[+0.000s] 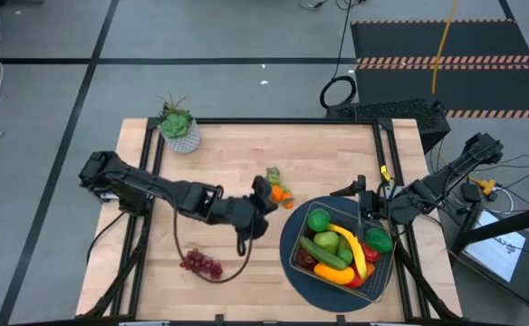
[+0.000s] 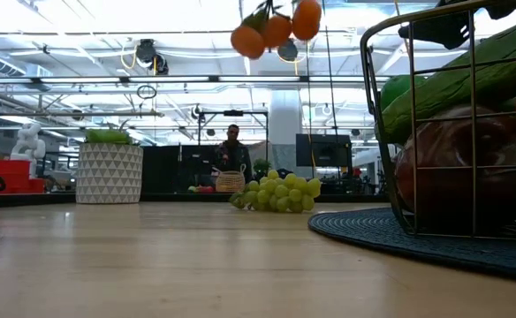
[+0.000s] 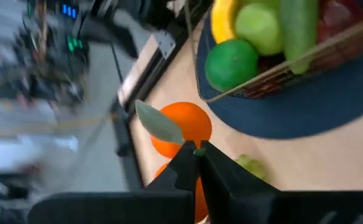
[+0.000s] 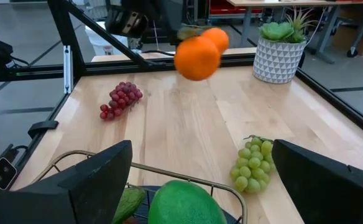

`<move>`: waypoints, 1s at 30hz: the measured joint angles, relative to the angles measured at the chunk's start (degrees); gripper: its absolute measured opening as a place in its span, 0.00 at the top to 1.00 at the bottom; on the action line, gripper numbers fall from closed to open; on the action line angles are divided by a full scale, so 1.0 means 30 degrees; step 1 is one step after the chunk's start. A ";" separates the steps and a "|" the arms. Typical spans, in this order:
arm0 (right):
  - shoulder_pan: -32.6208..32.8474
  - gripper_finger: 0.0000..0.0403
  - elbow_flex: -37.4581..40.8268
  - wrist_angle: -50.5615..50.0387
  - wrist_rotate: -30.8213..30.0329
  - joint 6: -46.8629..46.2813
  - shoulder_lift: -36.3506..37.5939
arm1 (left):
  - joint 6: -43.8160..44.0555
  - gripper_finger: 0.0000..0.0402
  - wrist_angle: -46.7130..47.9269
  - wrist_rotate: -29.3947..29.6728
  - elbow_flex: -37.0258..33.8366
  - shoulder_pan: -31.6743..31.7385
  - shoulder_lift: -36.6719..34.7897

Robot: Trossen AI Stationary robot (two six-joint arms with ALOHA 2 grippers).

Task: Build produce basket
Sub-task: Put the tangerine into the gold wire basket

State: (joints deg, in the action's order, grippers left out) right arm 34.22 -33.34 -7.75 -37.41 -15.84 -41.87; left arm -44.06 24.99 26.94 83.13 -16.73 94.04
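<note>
The left gripper (image 1: 266, 193) is pinching a cluster of oranges (image 1: 280, 192) by its leafy stem, hanging above the worktop's middle. The right gripper (image 1: 360, 201) is gaping wide beside the filled basket (image 1: 298, 258).

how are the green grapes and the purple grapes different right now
Colour: the green grapes are pale green, the purple grapes dark red-purple. Place: the green grapes lie by the blue mat and basket, under the oranges the left gripper holds up; the purple grapes lie farther off, near the left arm. Both are loose bunches on the table, outside the basket.
</note>
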 joint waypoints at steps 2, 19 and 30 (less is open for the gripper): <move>0.0000 0.06 0.0005 0.0008 0.0000 0.0000 0.0000 | -0.1800 0.97 0.0000 0.0328 0.0000 -0.0306 0.0000; 0.0000 0.06 0.0007 0.0088 0.0000 -0.2010 0.0000 | -0.5731 0.97 -0.2102 0.0733 0.0000 -0.0647 0.0007; 0.0000 0.16 0.0007 0.0081 0.0327 -0.0538 0.0015 | 0.2107 0.98 -0.6732 -0.2337 0.0015 -0.0589 0.0277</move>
State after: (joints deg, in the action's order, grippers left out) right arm 34.22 -33.32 -7.51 -36.43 -17.45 -41.82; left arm -37.74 4.80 19.93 83.18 -18.50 94.87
